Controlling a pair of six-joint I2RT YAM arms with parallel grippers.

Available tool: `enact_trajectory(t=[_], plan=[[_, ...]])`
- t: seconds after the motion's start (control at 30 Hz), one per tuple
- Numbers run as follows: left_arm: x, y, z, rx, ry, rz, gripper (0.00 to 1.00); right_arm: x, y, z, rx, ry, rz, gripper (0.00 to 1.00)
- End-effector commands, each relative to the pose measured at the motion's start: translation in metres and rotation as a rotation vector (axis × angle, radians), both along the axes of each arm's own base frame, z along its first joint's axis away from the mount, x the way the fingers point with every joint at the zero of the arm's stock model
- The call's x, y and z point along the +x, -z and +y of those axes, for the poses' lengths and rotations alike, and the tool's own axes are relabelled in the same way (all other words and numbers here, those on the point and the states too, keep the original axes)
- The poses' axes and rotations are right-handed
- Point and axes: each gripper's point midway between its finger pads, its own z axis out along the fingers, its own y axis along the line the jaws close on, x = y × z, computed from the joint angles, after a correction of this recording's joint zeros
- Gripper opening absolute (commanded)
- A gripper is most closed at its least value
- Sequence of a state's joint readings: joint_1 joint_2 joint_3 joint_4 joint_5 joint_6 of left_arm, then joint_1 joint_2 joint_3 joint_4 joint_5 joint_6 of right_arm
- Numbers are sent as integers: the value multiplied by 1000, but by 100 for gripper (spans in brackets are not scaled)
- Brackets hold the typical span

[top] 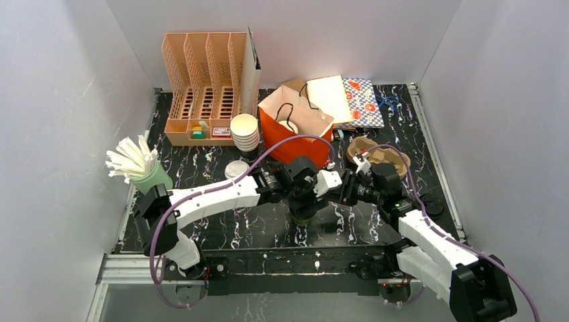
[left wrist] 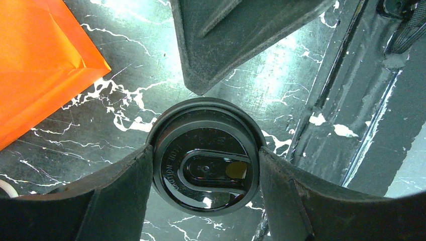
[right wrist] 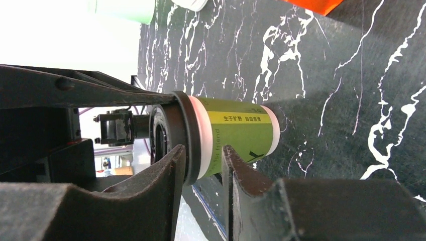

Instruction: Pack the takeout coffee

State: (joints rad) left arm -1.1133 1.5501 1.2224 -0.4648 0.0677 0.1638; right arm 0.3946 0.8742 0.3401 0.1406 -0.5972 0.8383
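The two black padded fingers (left wrist: 125, 186) of the left gripper (left wrist: 203, 150) are pressed against opposite sides of the round black plastic lid (left wrist: 206, 165) on the small dark green paper cup (right wrist: 236, 133). The cup is therefore grasped at its top. It stands upright on the black marbled table top (top: 228, 228), near the open orange paper bag (top: 295, 131), on the side toward the arms.

It is judged that the lift should be made straight up and slowly, because only the snap-on lid seems to be clamped — if the lid is not fully seated, the cup can be left behind. The grip should not be tightened further, so that the lid is not deformed.

The right gripper (right wrist: 203, 155) is placed low and level just beside the cup, with its fingers (right wrist: 166, 170) parted and closed on nothing — it is better drawn away before the lift.

The left wrist is bent down at a slant over the lid, and the forearm is stretched across from the left base. The right arm is extended inward from the right base.
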Motion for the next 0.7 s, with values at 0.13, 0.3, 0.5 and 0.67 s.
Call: enact_trajectory(t=[0.13,0.3,0.5,0.67], plan=[[-10,7,21,47,13,3,63,-5,-8,17,6,-102,-39,41],[-14,12,21,42,21,18,63,-2,-10,21,-1,-107,-46,41],[-16,15,20,24,18,25,63,-1,-17,24,10,-118,-57,43],[-14,9,16,-6,19,6,63,-3,-13,29,-1,-140,-44,43]])
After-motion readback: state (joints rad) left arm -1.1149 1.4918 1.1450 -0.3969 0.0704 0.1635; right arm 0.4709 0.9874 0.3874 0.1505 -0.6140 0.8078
